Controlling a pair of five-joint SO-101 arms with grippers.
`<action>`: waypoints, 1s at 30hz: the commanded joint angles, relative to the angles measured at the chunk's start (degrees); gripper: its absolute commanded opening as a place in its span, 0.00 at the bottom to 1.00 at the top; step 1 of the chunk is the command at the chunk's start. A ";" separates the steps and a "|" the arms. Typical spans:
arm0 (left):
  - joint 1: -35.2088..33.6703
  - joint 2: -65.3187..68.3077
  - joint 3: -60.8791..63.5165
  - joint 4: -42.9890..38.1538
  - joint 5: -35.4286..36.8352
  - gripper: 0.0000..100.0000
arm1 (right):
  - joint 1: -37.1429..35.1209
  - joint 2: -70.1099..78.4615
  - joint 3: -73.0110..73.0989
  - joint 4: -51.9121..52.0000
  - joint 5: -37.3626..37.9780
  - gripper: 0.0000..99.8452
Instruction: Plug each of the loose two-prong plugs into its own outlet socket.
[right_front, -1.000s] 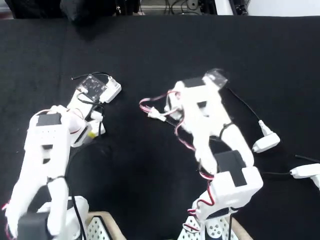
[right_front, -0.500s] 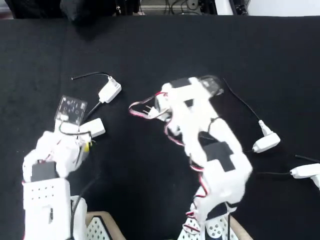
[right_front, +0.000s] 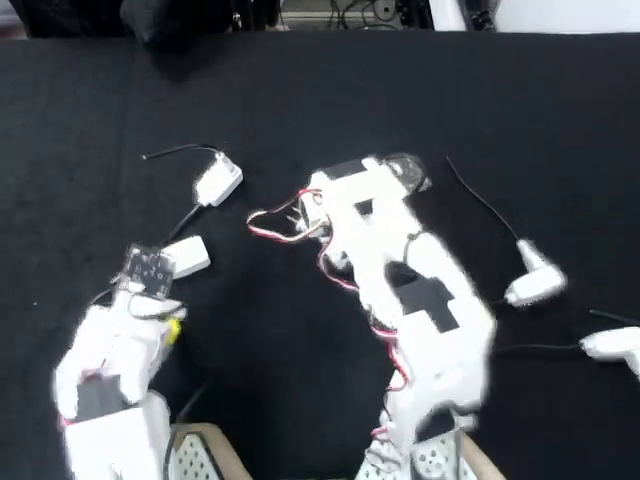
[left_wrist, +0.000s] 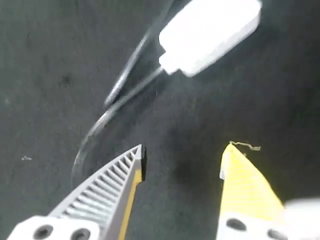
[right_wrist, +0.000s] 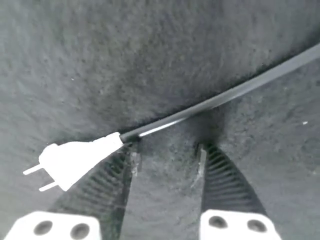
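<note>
In the left wrist view my left gripper (left_wrist: 182, 157) is open and holds nothing. A white outlet socket (left_wrist: 210, 32) with black cables lies on the cloth a little beyond its tips. From above, two white sockets (right_front: 217, 183) (right_front: 185, 257) lie at the left, with the left arm (right_front: 120, 350) just in front of the nearer one. My right gripper (right_wrist: 165, 156) is open over the cloth. A white two-prong plug (right_wrist: 70, 160) lies beside one finger, and its black cable (right_wrist: 225, 95) runs just past the fingertips. Two more white plugs (right_front: 530, 285) (right_front: 610, 345) lie at the right.
A black cloth (right_front: 320, 90) covers the table, with free room across the back. The right arm (right_front: 400, 270) stands mid-table with red and white wires (right_front: 275, 225) looping off its side. Thin black cables (right_front: 480, 200) trail from the plugs at the right.
The left arm has drawn back toward the front edge, away from the two sockets. The right arm has swung a little to the left.
</note>
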 joint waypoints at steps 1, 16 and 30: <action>-2.15 -2.02 0.84 0.44 -2.64 0.26 | 0.62 1.45 -2.24 -1.49 3.34 0.04; -1.36 -2.46 1.10 0.79 -2.73 0.26 | 2.46 -5.76 -16.48 16.79 9.14 0.05; -1.71 -2.46 1.10 0.44 -2.46 0.25 | 1.58 4.70 -18.95 4.66 -10.37 0.24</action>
